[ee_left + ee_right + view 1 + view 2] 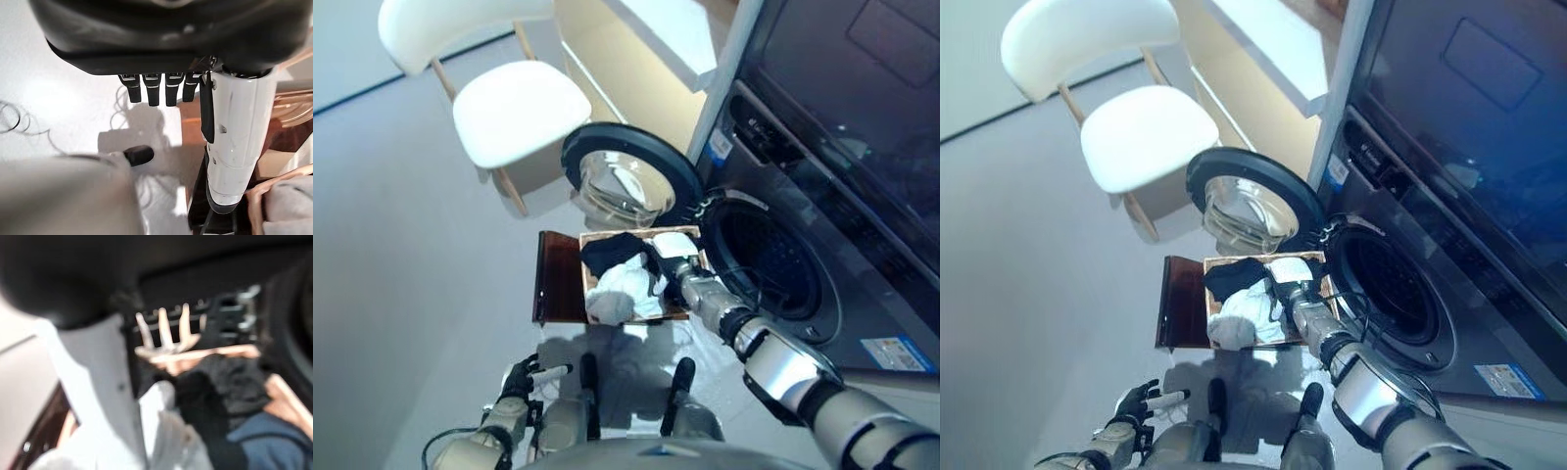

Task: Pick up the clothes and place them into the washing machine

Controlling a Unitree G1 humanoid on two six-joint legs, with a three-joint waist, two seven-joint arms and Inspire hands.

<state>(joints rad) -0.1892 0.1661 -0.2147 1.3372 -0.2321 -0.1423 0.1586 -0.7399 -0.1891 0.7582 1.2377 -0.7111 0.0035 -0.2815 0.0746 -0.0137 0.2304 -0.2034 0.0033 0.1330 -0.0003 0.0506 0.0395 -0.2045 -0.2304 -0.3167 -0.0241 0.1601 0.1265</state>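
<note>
Hanging low and nearest the body, the left hand (524, 377) is seen with its fingers straight and relaxed, nothing being held. Farther out, the right hand (677, 266) is reached down into the wooden basket (590, 284) on the floor, where the clothes (625, 286) lie heaped: a white piece toward the near side, a dark piece behind it. The right fingers are not closed on cloth; they are spread open above the garments.

A poor grip is judged the main risk: only a fold might be caught, so that cloth would trail and be snagged on the basket rim, or be dropped short of the drum. The basket could also be dragged if the fingers hook its slats.

Just beyond the basket, the washing machine (822, 235) stands with its drum opening (766, 266) clear. Its round door (631, 176) is swung open over the basket's far edge and could be struck on the lift. A white chair (514, 108) stands farthest off.
</note>
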